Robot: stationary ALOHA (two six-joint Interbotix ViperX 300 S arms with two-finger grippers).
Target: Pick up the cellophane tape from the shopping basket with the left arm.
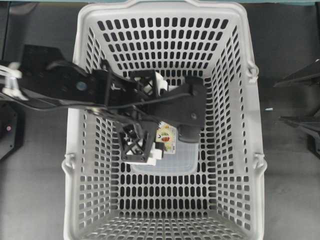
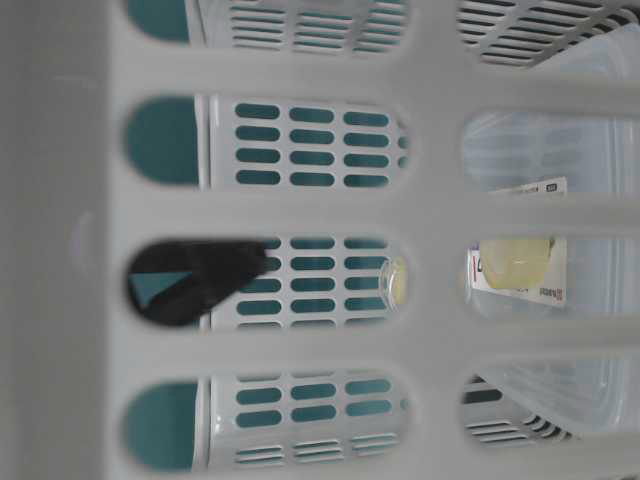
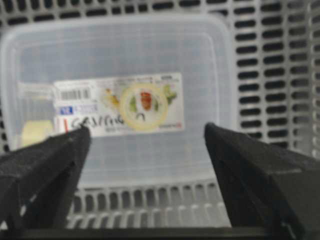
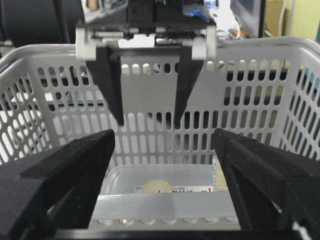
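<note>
The cellophane tape (image 3: 122,102) is a pale-yellow translucent ring lying over the colourful label of a clear container (image 3: 150,45), low in the light-grey shopping basket (image 1: 165,12). My left gripper (image 3: 146,128) hangs straight above it, open, with nothing between its fingers and the ring centred just beyond the tips. From across the basket I see that same left gripper (image 4: 148,122) high over the container (image 4: 150,205), fingers pointing down, and the tape (image 4: 157,186) below it. My right gripper (image 4: 164,132) faces it, open and empty. The left arm (image 1: 80,86) reaches in from the left.
Slotted basket walls (image 4: 250,100) close in all round the left gripper. Black arm parts cover most of the container (image 1: 165,165) from above. A second pale-yellow patch (image 3: 35,132) sits left of the label; what it is I cannot tell. Dark table lies outside the basket.
</note>
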